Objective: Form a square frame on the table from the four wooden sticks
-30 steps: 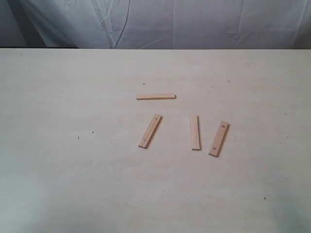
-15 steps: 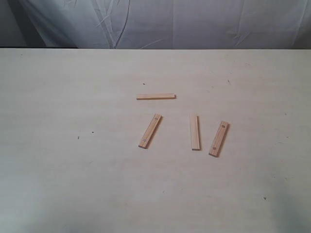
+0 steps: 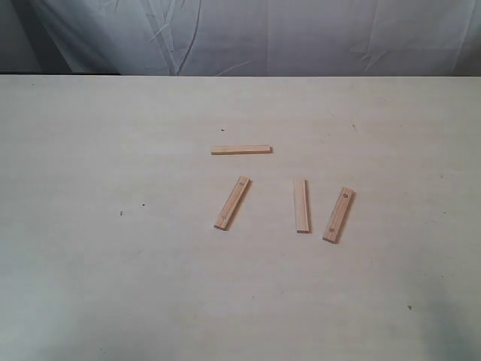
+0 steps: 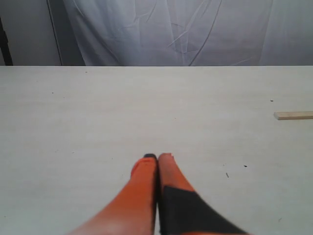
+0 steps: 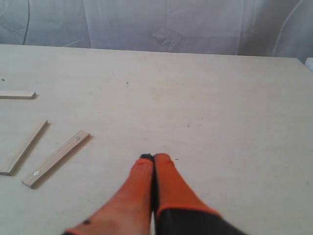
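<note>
Four tan wooden sticks lie apart on the pale table, forming no square frame. One stick lies crosswise at the back. Below it a slanted stick, a near-upright stick and another slanted stick sit side by side. Neither arm shows in the exterior view. My left gripper is shut and empty above bare table, with one stick's end far off to its side. My right gripper is shut and empty, beside a dotted stick, a second stick and a third stick's end.
A white wrinkled cloth hangs behind the table's far edge. A few tiny dark specks mark the tabletop. A dark panel stands at the back left in the left wrist view.
</note>
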